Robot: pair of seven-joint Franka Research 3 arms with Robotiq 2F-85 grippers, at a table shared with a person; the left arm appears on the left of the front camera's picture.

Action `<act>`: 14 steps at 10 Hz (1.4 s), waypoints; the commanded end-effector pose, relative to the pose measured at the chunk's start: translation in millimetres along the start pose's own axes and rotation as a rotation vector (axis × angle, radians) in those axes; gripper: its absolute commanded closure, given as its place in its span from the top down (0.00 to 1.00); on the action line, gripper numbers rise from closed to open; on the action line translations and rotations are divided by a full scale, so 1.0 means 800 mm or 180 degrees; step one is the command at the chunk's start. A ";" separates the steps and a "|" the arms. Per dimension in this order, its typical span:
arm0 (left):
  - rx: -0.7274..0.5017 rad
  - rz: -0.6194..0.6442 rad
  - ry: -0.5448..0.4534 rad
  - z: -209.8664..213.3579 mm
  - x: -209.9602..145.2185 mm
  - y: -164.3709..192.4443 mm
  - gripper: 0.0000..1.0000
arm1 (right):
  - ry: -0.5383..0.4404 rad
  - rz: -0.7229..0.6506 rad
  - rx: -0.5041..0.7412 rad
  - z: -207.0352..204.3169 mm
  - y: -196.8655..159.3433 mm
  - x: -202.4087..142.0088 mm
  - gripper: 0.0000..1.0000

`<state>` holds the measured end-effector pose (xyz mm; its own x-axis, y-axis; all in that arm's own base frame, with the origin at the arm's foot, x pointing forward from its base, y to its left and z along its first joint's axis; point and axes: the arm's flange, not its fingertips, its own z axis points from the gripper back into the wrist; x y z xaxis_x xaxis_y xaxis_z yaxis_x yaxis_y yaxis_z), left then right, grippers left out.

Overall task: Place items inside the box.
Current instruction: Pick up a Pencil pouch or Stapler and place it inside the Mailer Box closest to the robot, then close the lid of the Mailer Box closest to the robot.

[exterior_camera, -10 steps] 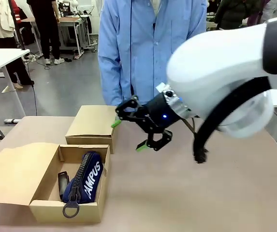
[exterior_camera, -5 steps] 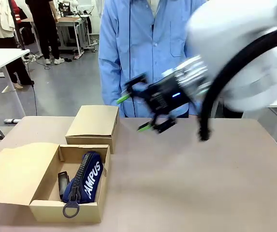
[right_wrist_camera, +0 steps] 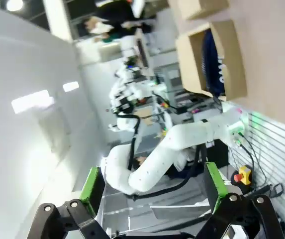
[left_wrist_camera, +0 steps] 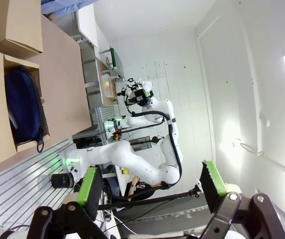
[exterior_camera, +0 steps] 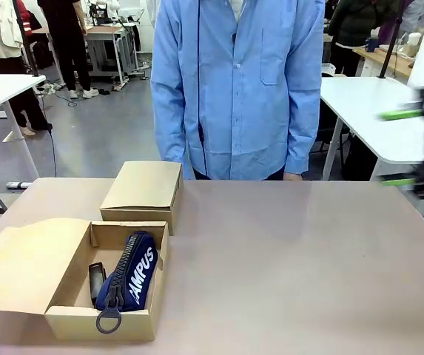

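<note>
The navy zip pouch (exterior_camera: 132, 272) lies in the open box (exterior_camera: 71, 323) at the counter's (exterior_camera: 285, 259) near left, a black item (exterior_camera: 96, 281) just beside it. The right tool (exterior_camera: 396, 148), blurred past the counter's right edge, stands wide open and empty. The left tool (left_wrist_camera: 151, 183) gapes too, holding nothing.

Looks like a robotics lab or workshop. Shows, in the front view, a bare grey floor (exterior_camera: 101, 140), plain white tables (exterior_camera: 367, 111) and, farther back, a workbench (exterior_camera: 112, 37) loaded with gear, with cables (exterior_camera: 52, 90) trailing on the floor nearby. Places a person in a blue work coat (exterior_camera: 237, 81) at the far side of the tan worktop (exterior_camera: 285, 259). Reveals, in the left wrist view, a white robot arm (left_wrist_camera: 122, 154) beside an aluminium-profile frame (left_wrist_camera: 28, 172), under bare white walls (left_wrist_camera: 241, 74). Adds, in the right wrist view, a red emergency-stop button (right_wrist_camera: 242, 175) on a yellow base.
</note>
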<state>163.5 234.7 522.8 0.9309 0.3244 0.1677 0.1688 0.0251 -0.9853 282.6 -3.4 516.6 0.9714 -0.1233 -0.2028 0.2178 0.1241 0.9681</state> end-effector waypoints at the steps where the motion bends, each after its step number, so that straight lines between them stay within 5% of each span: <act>1: -0.0042 -0.0044 -0.0012 0.000 0.000 -0.002 1.00 | -0.0198 0.0092 0.0206 0.047 -0.100 -0.004 1.00; 3: -0.0042 -0.0044 -0.0012 0.000 0.000 -0.002 1.00 | -0.0596 -0.0467 -0.0836 -0.030 -0.129 0.041 1.00; 4: -0.0042 -0.0044 -0.0012 0.000 0.000 -0.002 1.00 | -0.0266 -0.0006 0.0140 0.081 -0.063 0.014 1.00; 12: -0.0001 0.0001 0.0001 0.000 0.000 0.000 1.00 | -0.0266 -0.0006 0.0140 0.081 -0.063 0.014 1.00; 14: 0.0127 -0.0760 0.1600 -0.088 0.022 0.003 1.00 | -0.0266 -0.0006 0.0140 0.081 -0.063 0.014 1.00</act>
<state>185.7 191.8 527.5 0.9650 0.0877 0.2472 0.2415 0.0710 -0.9678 275.7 -75.0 471.5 0.9581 -0.2046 -0.2005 0.2244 0.1006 0.9693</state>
